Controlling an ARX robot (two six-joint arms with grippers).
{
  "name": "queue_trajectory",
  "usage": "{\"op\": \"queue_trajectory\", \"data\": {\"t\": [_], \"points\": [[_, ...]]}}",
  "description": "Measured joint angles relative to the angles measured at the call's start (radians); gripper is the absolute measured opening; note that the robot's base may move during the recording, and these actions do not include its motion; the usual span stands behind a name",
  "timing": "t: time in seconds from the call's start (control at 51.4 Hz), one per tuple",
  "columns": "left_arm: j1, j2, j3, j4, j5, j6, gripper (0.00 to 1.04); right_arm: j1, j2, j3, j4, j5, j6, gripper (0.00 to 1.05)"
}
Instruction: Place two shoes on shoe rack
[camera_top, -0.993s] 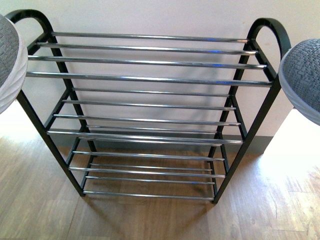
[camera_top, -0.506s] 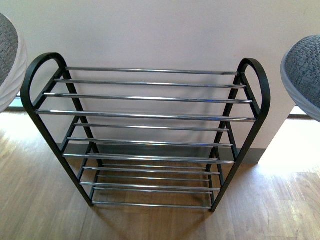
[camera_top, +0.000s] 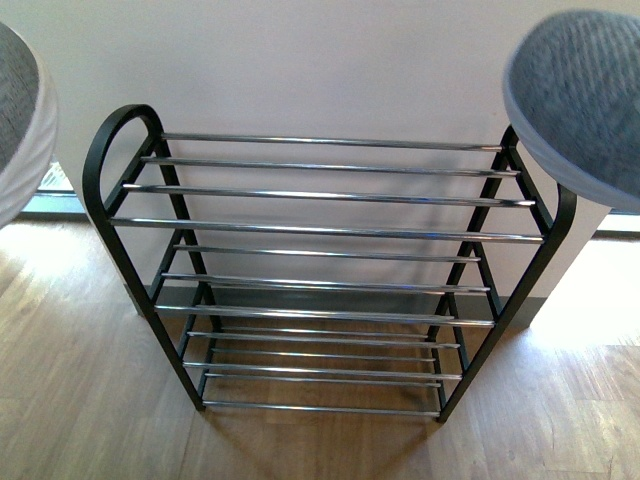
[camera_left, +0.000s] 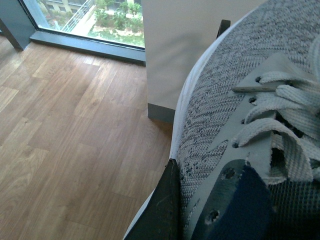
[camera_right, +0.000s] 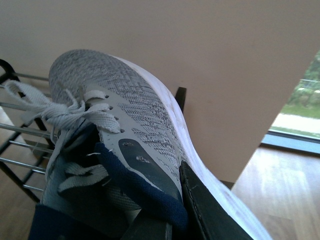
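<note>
Left of the shoe rack (camera_top: 320, 232): only a blurred toe of the left shoe (camera_top: 22, 120), cropped by the frame edge. Over the rack's right end: right shoe (camera_top: 580, 100), likewise soft and cropped, hiding most of the handle loop (camera_top: 566, 215) there. Heels of both out of frame in the wrist views too.

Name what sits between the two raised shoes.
In the front view, the shoe rack stands between the left shoe and the right shoe, its rod shelves bare.
</note>
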Motion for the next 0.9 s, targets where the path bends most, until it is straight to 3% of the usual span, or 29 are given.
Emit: {"op": "queue_trajectory", "data": {"t": [0.156, 0.234, 0.467, 0.584, 0.895], "points": [[0.0, 0.0, 0.0, 0.0, -0.003, 0.001, 0.02, 0.183, 0.242, 0.227, -0.062, 0.122, 0.137, 0.01], [0.0, 0.0, 0.0, 0.0, -0.003, 0.0, 0.02, 0.231, 0.341, 0.337, -0.114, 0.176, 0.202, 0.01], [0.0, 0.0, 0.0, 0.0, -0.003, 0.0, 0.02, 0.315, 0.541, 0.523, -0.178, 0.304, 0.367, 0.01], [0.0, 0.0, 0.0, 0.0, -0.003, 0.0, 0.02, 0.359, 0.653, 0.592, -0.163, 0.394, 0.381, 0.01], [0.0, 0.0, 0.0, 0.0, -0.003, 0.0, 0.02, 0.413, 0.828, 0.729, -0.266, 0.48, 0.515, 0.01]]}}
